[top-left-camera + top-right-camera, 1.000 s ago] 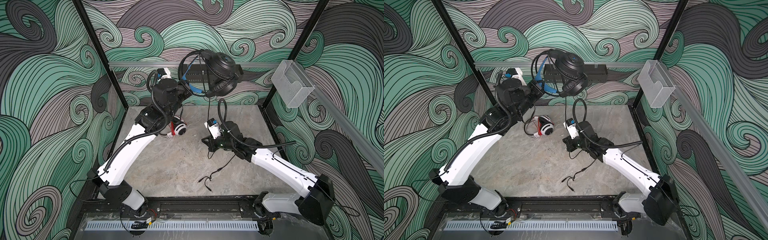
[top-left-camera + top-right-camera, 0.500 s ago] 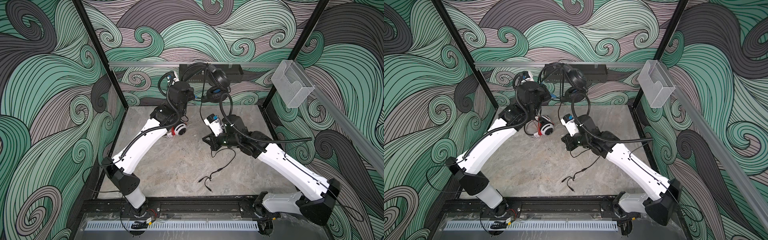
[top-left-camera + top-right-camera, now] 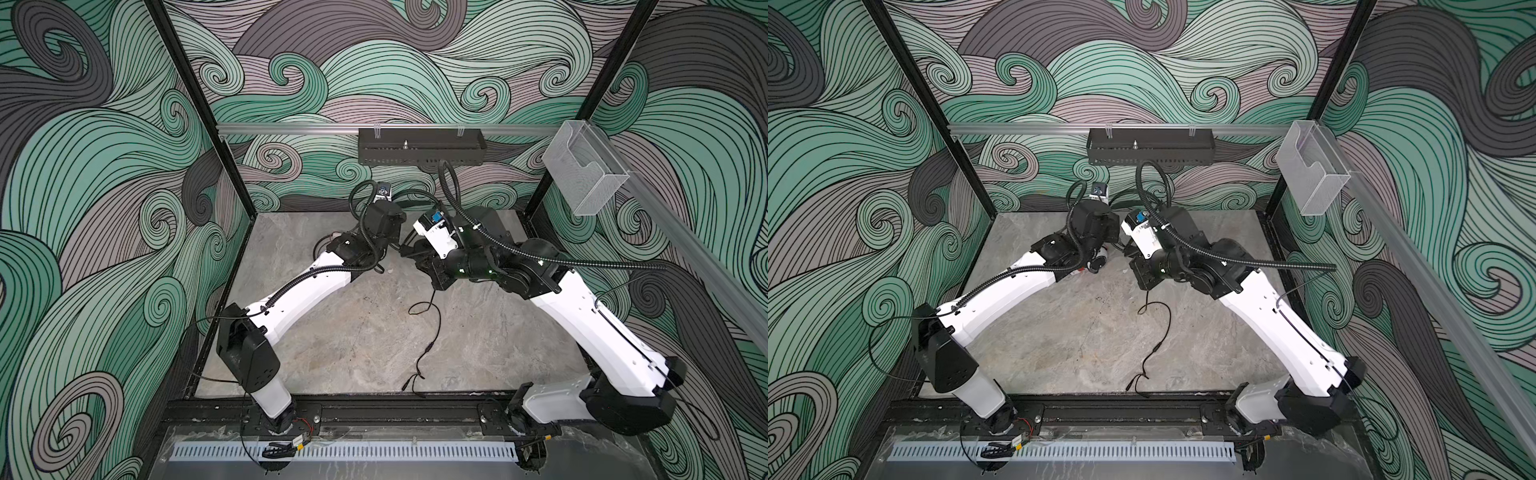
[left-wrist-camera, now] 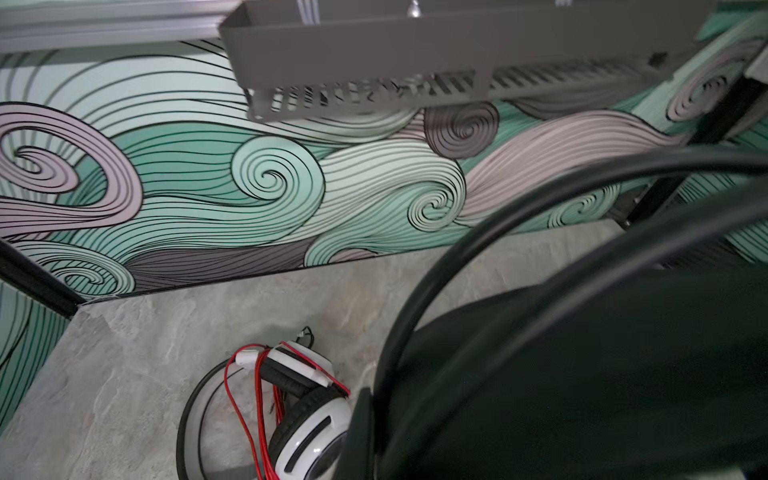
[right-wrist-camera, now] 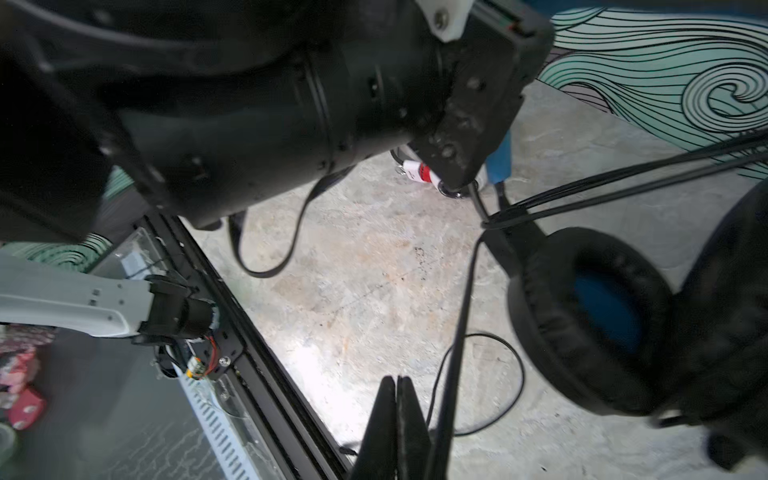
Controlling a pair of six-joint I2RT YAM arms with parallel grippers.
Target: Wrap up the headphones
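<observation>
The black headphones hang low over the table's rear middle. One padded cup (image 5: 598, 320) with a blue inside shows in the right wrist view, and the thin headband arcs (image 4: 519, 216) cross the left wrist view. My left gripper (image 5: 459, 189) is shut on their headband wires. The white headphones (image 4: 311, 432), wound in red cable, lie on the table just beside it and peek from under the left arm (image 3: 1099, 262). My right gripper (image 5: 397, 382) is shut, with nothing visible between its pads. The black cable (image 5: 455, 353) runs close along its side and trails over the table (image 3: 432, 332).
A black slotted tray (image 3: 419, 151) hangs on the back wall rail. A silver-white mesh holder (image 3: 582, 174) sits on the right rail. The black frame rail (image 3: 374, 411) borders the table's front, where the cable's plug end (image 3: 405, 386) lies.
The left arm has come down from the wall tray with the black headphones, which now hang low over the table. The right arm has moved back towards them.
</observation>
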